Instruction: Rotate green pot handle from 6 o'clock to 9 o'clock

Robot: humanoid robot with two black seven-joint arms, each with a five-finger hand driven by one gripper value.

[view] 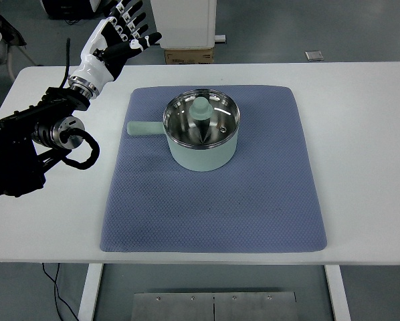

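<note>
A pale green pot (201, 154) with a glass lid and green knob (201, 108) stands on the blue mat (213, 200), a bit behind its middle. Its handle (143, 128) sticks out to the picture's left, at about 9 o'clock. My left hand (122, 32) is raised beyond the table's far left corner, well away from the pot, fingers spread and holding nothing. Its black arm comes in from the left edge. No right arm shows.
The white table (360, 134) carries only the mat and pot. A cardboard box (189, 55) and white cabinet base stand on the floor behind the table. A black cable loop (86, 150) hangs off the left arm over the table's left side.
</note>
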